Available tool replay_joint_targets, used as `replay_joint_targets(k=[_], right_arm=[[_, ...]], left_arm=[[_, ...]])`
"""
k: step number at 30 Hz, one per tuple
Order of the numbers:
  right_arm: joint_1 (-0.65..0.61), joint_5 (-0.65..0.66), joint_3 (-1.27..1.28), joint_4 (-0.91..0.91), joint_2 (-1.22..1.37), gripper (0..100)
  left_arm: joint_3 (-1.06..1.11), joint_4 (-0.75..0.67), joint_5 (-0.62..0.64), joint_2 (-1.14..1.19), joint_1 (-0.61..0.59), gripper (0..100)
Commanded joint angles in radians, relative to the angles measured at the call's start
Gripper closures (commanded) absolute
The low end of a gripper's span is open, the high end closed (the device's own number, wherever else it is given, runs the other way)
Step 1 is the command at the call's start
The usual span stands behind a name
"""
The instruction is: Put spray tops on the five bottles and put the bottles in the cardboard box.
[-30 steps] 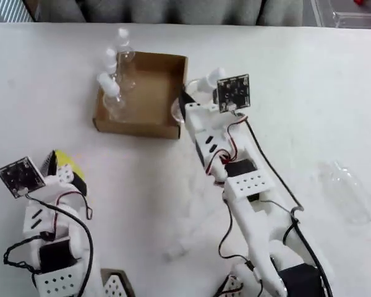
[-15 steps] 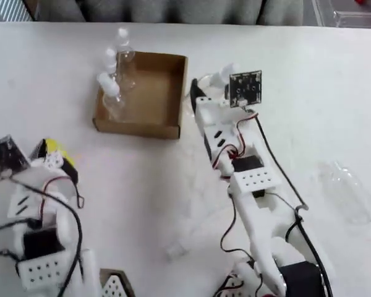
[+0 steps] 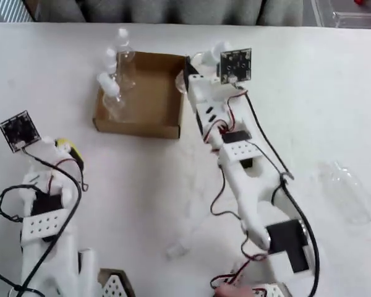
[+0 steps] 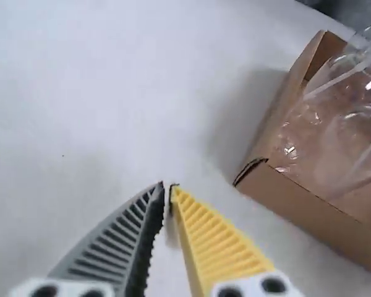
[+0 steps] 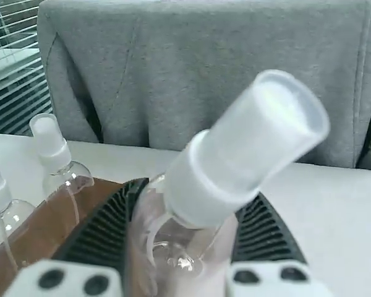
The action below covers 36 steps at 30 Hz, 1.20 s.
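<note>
The open cardboard box [image 3: 164, 93] sits at the far middle of the table. Three clear bottles with white spray tops [image 3: 111, 74] stand along its left side, also seen as bottles [image 5: 55, 164] in the right wrist view and bottles [image 4: 340, 124] in the left wrist view. My right gripper [image 3: 188, 73] hovers at the box's far right corner, shut on a clear bottle with a white spray top [image 5: 247, 148], held tilted between the black fingers [image 5: 105, 223]. My left gripper [image 4: 167, 189] is shut with nothing in it, low over the table in front of the box's left corner [image 4: 260, 170].
A clear plastic item [image 3: 346, 189] lies on the table at the right. A small clear piece [image 3: 173, 250] lies near the front between the arms. A grey chair back [image 5: 204, 62] stands behind the table's far edge.
The right arm has carried its bottle farther back along the box's right side. The left arm has stretched forward.
</note>
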Motion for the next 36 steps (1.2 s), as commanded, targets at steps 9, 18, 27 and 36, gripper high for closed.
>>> replay_joint_targets(k=[9,18,27,36], right_arm=[[-0.005,-0.008,-0.325,-0.022,0.213,98.2],[0.001,-0.008,-0.212,0.007,0.117,98.2],[0.001,0.000,0.132,0.007,-0.240,98.2],[0.051,-0.002,0.341,0.099,-0.421,98.2]], left_arm=[[0.087,-0.158,0.003,-0.074,0.062,98],[0.080,-0.196,0.011,-0.074,0.061,98],[-0.083,0.015,0.011,0.028,0.035,98],[-0.362,0.123,0.003,0.236,0.024,98]])
